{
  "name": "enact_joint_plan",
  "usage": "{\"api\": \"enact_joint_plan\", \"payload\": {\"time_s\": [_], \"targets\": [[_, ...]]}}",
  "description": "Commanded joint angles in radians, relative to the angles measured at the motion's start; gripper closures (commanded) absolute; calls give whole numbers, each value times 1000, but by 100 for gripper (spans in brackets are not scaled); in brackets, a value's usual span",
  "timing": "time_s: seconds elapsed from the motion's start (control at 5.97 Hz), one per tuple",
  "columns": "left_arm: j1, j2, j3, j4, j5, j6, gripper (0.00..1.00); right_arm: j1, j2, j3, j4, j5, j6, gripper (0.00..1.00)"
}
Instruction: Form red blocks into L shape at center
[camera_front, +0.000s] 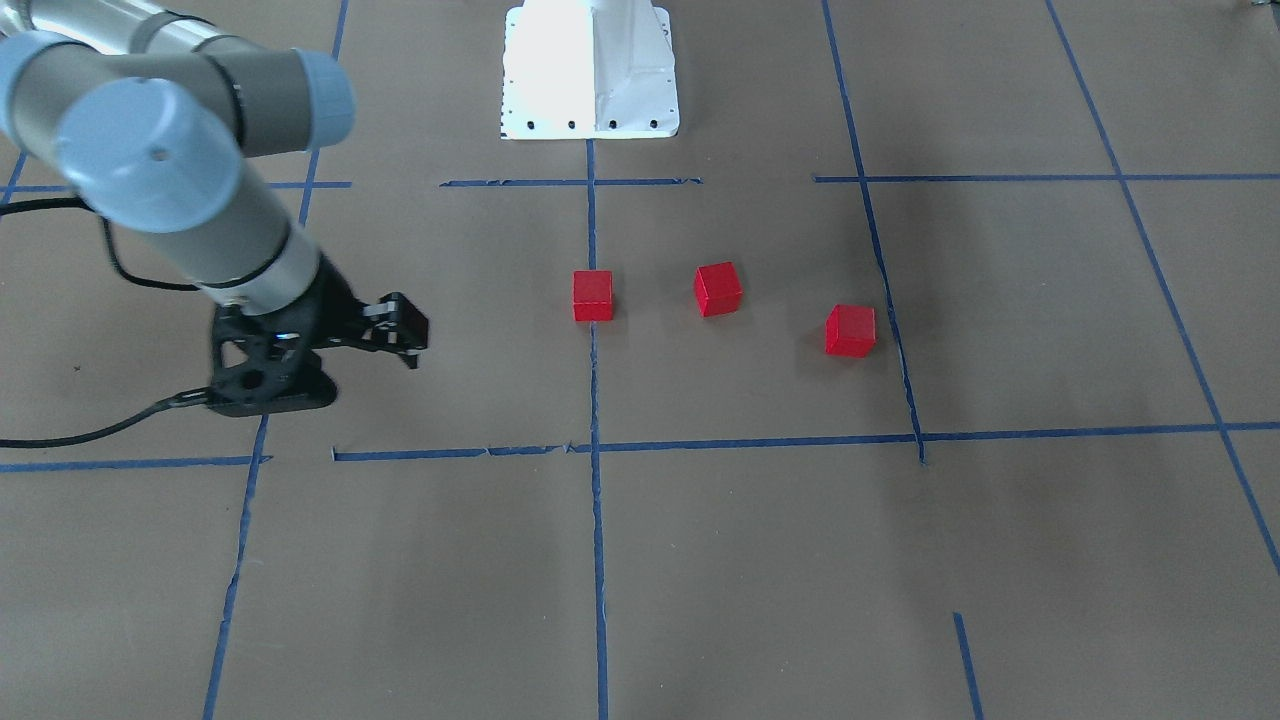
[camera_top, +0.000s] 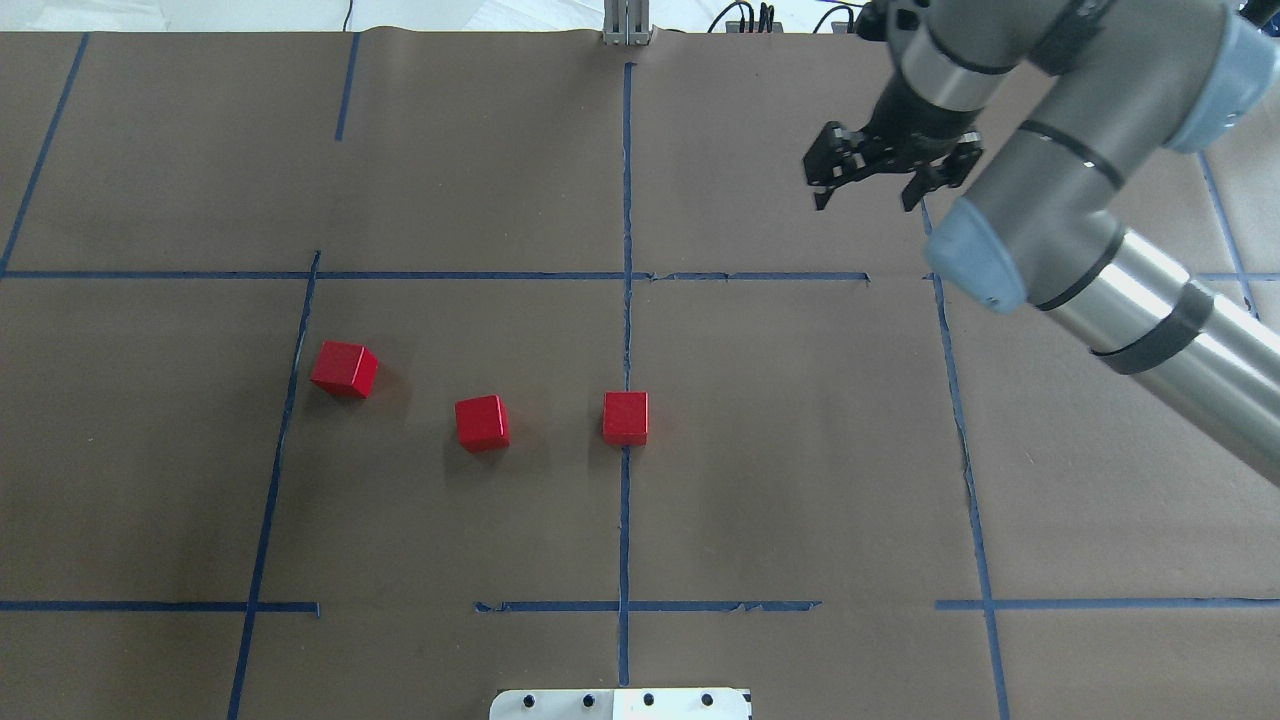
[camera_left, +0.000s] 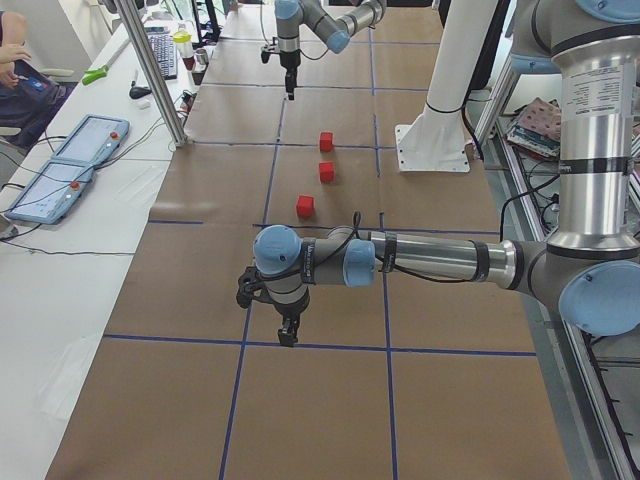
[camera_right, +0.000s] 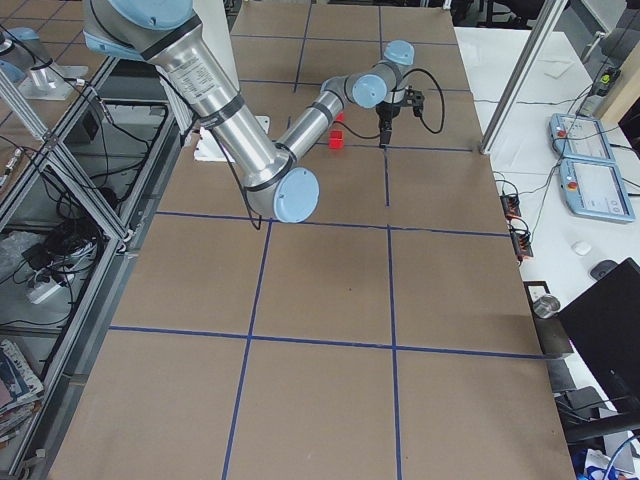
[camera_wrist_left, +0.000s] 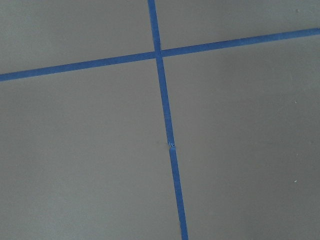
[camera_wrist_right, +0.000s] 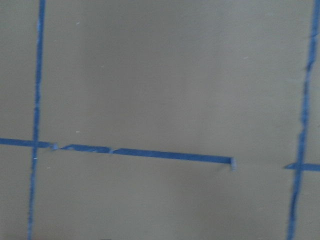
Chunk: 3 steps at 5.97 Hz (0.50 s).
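Three red blocks (camera_top: 482, 422), small matte cubes, rest flat on the desk in a loose row, well apart from each other and from the right end effector (camera_top: 865, 205). All sit inside the brown-paper center (camera_top: 800, 450). The nearest block (camera_top: 625, 417) straddles its blue dividing line. The middle block (camera_top: 482, 423) is slightly turned. The farthest block (camera_top: 345, 368), turned more, lies by the edge farthest from the end effector.

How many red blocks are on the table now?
3, none seemingly hidden. One red block sits on the blue tape line of the centre square, one to its left, one near the square's left border.
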Motion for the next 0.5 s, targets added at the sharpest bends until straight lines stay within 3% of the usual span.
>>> {"api": "enact_joint_plan", "payload": {"time_s": [0.0,0.34], "targets": [[1,-19,13,-142,0,-1,0,178,-186,31,1,42,-367,0],[15,-66,20,-159,-6,-9,0,348,-378,38,1,77,-735,0]]}}
